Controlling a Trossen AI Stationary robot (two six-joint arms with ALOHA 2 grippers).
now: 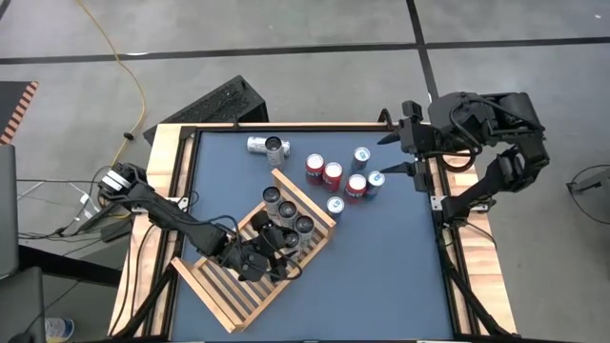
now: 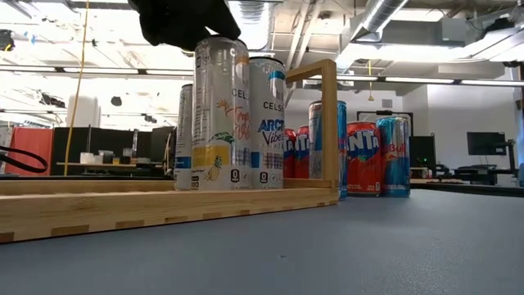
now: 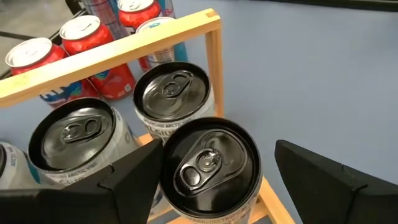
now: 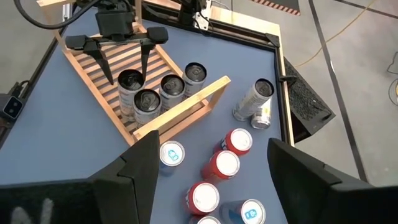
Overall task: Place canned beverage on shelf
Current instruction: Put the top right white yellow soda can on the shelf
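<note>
The light wooden slatted shelf (image 1: 229, 286) lies askew on the blue table's near left part. Several tall silver cans stand upright on its slats. My left gripper (image 1: 284, 246) is open above the nearest can (image 3: 208, 162), one finger on either side of its black top. It shows the same way in the right wrist view (image 4: 124, 53). In the low view this can (image 2: 217, 115) stands on its base on the shelf (image 2: 164, 205). My right gripper (image 1: 398, 154) is open and empty at the table's far right. My left gripper comes at the standing can from above. One finger (image 3: 134, 180) stands right against the can's side, and I cannot tell whether it touches. The other finger (image 3: 323, 177) is clearly apart from the can.
Three red cans (image 1: 332, 176) and three blue-silver cans (image 1: 361, 157) stand loose on the table right of the shelf. One silver can (image 1: 267, 146) lies on its side at the far edge. The shelf's raised frame bar (image 3: 124, 53) stands between the shelved and the loose cans.
</note>
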